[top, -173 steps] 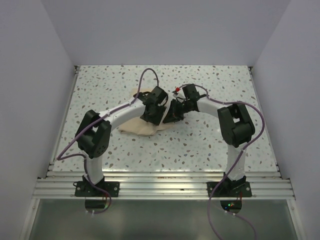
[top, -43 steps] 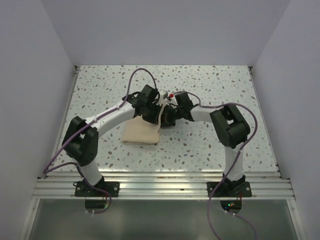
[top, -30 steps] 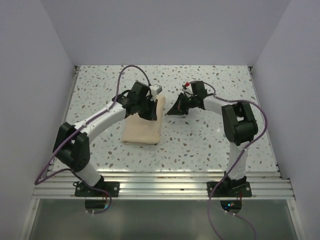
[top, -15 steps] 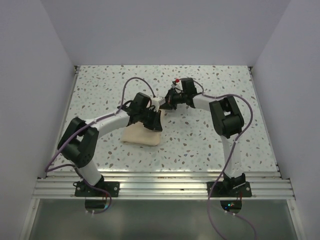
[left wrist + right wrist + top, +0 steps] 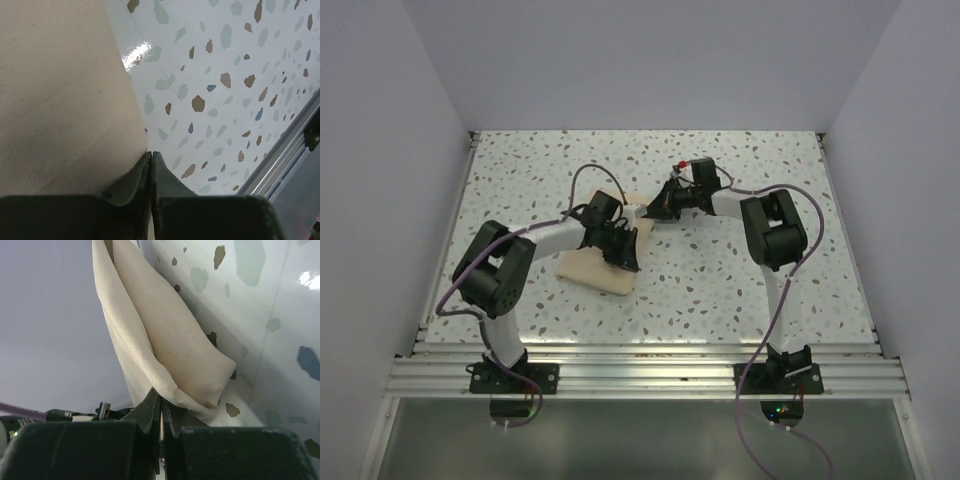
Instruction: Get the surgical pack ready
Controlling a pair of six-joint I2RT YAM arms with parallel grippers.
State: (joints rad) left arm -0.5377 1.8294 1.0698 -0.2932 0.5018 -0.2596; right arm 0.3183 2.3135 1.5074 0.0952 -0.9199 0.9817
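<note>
Arms have closed in on the cloth (image 5: 592, 270). Right claw (image 5: 161, 399) pinches a fold, left claw (image 5: 151, 155) pressed together. Mid-fold, I'd say: draw it across next.

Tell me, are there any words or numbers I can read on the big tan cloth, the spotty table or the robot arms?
None: no word, number, label or sign can be read in any view.
Plain tan cloth sheet: blank, only its weave shows.
Speckled white table: only coloured flecks, no print.
White and black robot arms: no legible marking.
</note>
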